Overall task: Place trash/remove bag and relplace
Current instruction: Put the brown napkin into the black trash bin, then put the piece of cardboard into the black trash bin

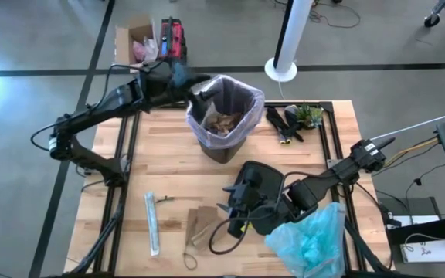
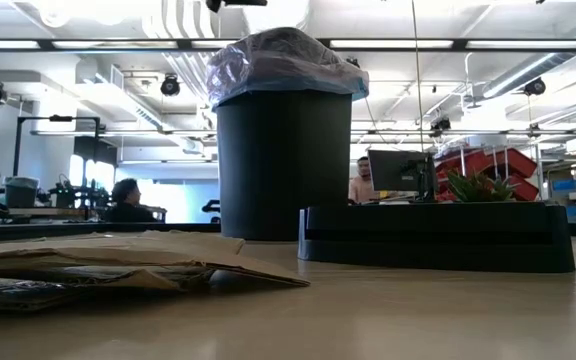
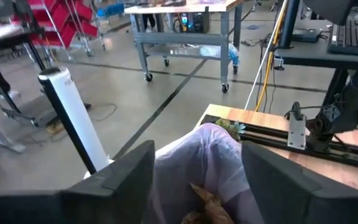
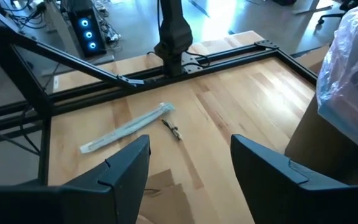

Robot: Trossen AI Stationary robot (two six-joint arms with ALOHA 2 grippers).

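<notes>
I see trash in bin; left end effector spread over bag rim. Right end effector spread above table. Bag swap pending; replacement waits.

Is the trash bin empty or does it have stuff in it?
Not empty: crumpled brown paper lies inside the lined bin, seen from above.

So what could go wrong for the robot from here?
The left gripper hangs open at the rim of the bin, over the thin pink liner; if it closes badly, it could tear the liner or tip the bin. Brown paper and a long wrapper lie on the table, so trash may get left behind. The right gripper is open above the table.
</notes>
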